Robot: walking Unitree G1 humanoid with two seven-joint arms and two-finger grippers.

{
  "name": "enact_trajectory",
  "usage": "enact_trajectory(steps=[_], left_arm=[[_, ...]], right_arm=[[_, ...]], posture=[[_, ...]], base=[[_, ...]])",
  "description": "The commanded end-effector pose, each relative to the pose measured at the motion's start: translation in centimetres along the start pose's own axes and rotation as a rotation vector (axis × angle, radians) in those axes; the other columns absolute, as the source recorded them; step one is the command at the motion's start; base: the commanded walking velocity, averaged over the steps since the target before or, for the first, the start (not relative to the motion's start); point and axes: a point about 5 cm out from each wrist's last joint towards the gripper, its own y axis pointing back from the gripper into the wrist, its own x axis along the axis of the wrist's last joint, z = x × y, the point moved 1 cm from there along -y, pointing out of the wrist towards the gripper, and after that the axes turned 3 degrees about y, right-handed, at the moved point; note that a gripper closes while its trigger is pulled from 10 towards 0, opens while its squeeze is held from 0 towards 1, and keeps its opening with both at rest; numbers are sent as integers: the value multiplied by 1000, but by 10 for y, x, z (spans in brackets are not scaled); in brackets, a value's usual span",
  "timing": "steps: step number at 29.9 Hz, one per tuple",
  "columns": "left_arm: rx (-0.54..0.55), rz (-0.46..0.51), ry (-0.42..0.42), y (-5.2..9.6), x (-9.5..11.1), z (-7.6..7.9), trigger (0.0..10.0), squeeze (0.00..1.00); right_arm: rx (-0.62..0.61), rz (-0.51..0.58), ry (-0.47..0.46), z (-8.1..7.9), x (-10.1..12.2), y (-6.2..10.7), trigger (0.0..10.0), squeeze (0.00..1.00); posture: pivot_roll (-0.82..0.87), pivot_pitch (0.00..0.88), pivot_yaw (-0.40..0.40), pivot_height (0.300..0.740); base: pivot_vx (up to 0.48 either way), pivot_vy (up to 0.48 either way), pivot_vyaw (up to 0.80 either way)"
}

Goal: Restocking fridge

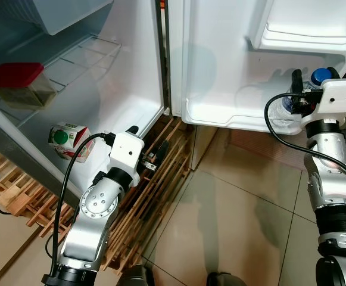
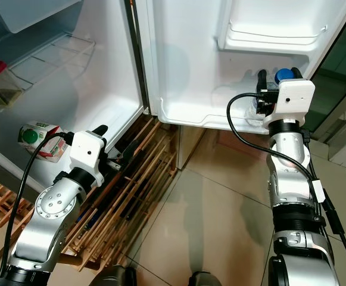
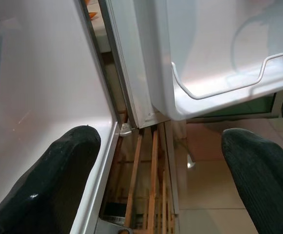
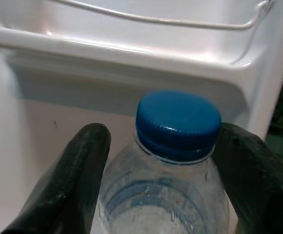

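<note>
A: Start at the far left. What sits in the open fridge (image 1: 131,71)?

B: At about 10 o'clock, a clear container with a red lid (image 1: 19,83) rests on the wire shelf (image 1: 71,56). Below it, near 8 o'clock, a small carton with a green cap (image 1: 68,140) lies on the fridge floor close to the front edge.

A: And the left gripper (image 3: 160,180)?

B: It hangs low in front of the fridge's bottom edge, just right of the carton, over the wooden slatted pallet (image 1: 155,185) on which the fridge stands. Its 2 black fingers (image 3: 48,180) are spread wide with nothing between them; the wrist view looks past them at the fridge's lower corner and the pallet slats.

A: Moving right?

B: The open fridge door (image 1: 220,59) fills 12 to 2 o'clock, with 1 upper door shelf (image 1: 304,36) and 1 lower door shelf (image 1: 232,116). Beige floor tiles (image 1: 232,208) lie beneath.

A: And the far right?

B: At 3 o'clock the right gripper (image 4: 165,161) reaches into the lower door shelf at its right end. Its fingers (image 4: 68,180) are closed around the shoulders of a clear water bottle (image 4: 165,204) with a blue cap (image 4: 178,122). The bottle stands upright in that shelf, under the upper one.
</note>
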Motion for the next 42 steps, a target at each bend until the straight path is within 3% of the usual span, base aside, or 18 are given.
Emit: enact_trajectory(steps=[1,5,18,22,23,29,30,35,36,38,42], left_arm=[[3,-1,-10,2,1,0,10000,0],[5,0,-10,1,1,0,10000,0],[3,2,-11,0,0,2,10000,0],[4,0,-11,0,-1,2,10000,0],[7,-3,-12,0,-2,1,10000,0],[6,-10,-19,-3,-4,0,10000,0],[8,-15,-21,-3,-4,0,10000,0],[25,-43,-46,-7,-10,-3,10000,0],[25,-43,-46,-7,-10,-3,10000,0],[44,-65,-63,-7,-14,-7,10000,0],[58,-77,-74,-5,-18,-8,10000,0]], right_arm=[[-11,9,36,3,1,3,10000,1000],[-30,36,75,5,7,2,10000,1000],[-40,62,43,-6,22,11,10000,1000],[-55,52,16,-15,27,25,10000,1000],[-32,32,-1,-26,28,41,10000,1000],[0,-33,10,-38,20,64,10000,1000],[-2,-42,16,-39,19,69,10000,0],[72,-141,22,-48,6,105,10000,0],[72,-141,22,-48,6,105,10000,0],[130,-222,-19,-54,-4,127,10000,0],[138,-292,-39,-56,-15,141,10000,0]], posture=[[78,156,50,732],[74,153,49,732],[69,142,42,732],[68,136,34,732],[63,131,34,732],[52,117,34,732],[52,116,33,732],[42,95,27,732],[42,95,27,732],[33,88,27,732],[27,75,24,732]], base=[[0,0,0],[0,0,0],[0,0,0],[0,0,0],[0,0,0],[0,0,0],[0,0,0],[0,0,0],[0,0,0],[0,0,0],[0,0,0]])
